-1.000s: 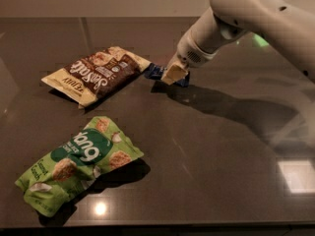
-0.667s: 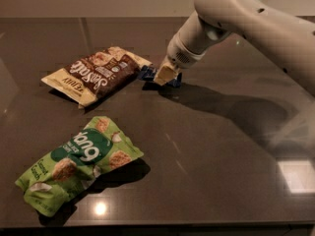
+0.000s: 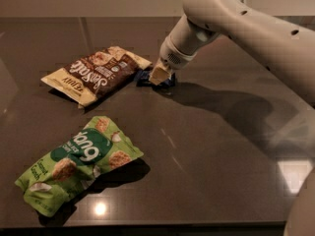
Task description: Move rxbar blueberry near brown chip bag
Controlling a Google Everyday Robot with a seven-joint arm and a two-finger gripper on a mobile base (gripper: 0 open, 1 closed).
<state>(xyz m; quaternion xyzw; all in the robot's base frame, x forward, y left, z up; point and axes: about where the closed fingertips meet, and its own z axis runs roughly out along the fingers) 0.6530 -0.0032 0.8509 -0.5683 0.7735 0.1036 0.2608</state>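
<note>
Desk (image 3: 211, 146): dark, shiny and flat, and all the things lie on it. A pale wall runs along the back.
Hand (image 3: 160, 75): it is down low at the desk, right on top of the rxbar blueberry (image 3: 143, 79). I cannot tell if it is squeezing the bar or has let go.
Arm (image 3: 246, 28): big, round and cream-white. It comes in from the top right and throws a dark shadow on the desk.
Rxbar blueberry: small, flat and dark blue. The hand covers its middle, so only a bit of blue peeks out on each side. The print on it is too small to read. Its left end is just beside the brown chip bag (image 3: 96, 74), at that bag's right edge.
Brown chip bag: lies flat, left of the hand. It is dark brown in the middle and cream-yellow at the ends. White curly letters say "Sea Salt". The bag is shut.
Green bag (image 3: 81, 161): bright green, near the front left and well apart from the hand. It has big white letters and pictures of little square snacks. It is shut too.
Lights: two bright spots shine on the desk near the front.
</note>
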